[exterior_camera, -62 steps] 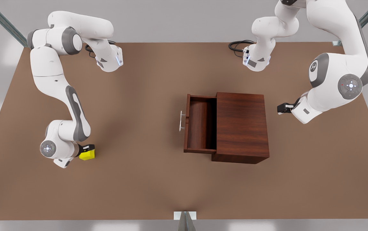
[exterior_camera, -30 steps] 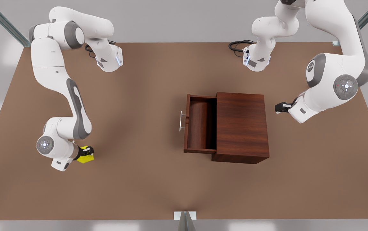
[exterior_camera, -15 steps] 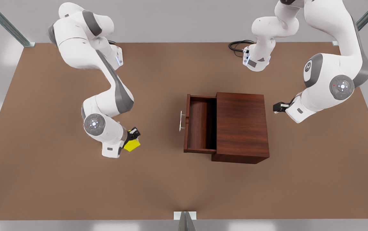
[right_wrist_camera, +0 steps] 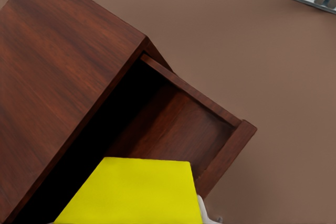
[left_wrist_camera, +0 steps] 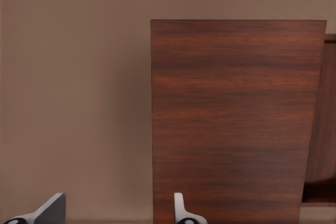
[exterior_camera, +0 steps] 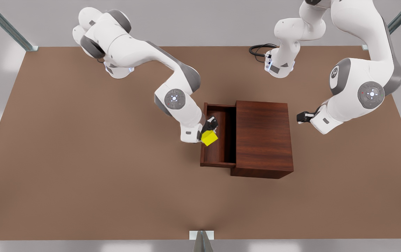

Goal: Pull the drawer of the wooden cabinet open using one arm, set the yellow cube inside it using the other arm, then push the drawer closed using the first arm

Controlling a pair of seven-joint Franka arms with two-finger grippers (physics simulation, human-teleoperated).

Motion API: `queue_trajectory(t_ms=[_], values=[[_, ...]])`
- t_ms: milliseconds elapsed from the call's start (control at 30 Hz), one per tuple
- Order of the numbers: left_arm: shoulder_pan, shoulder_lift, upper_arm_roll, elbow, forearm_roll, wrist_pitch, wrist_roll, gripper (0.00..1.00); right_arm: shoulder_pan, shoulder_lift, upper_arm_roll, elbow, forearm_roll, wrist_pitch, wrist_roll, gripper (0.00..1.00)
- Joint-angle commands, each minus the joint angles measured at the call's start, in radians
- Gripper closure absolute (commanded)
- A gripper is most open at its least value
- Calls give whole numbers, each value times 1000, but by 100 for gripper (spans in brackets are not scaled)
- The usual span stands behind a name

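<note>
The right gripper (exterior_camera: pixel 210 130) pinches the yellow cube (exterior_camera: pixel 209 138) at frame centre over the open drawer (exterior_camera: pixel 218 140), close to its front panel, where a release could clip the edge, while the left gripper (exterior_camera: pixel 300 117), fingers spread, waits beside the wooden cabinet (exterior_camera: pixel 263 136).
</note>
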Motion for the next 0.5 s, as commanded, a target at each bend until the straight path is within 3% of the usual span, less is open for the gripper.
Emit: queue_trajectory(t_ms=[0,167,467], values=[[0,-1,0,0,1,3,-10,0,26,20,-3,5,-8,196,471,41],[0,0,-1,0,2,5,-14,0,72,94,-8,33,-7,296,510,41],[-23,2,-2,2,2,8,-56,0,86,88,-43,22,-2,221,499,41]])
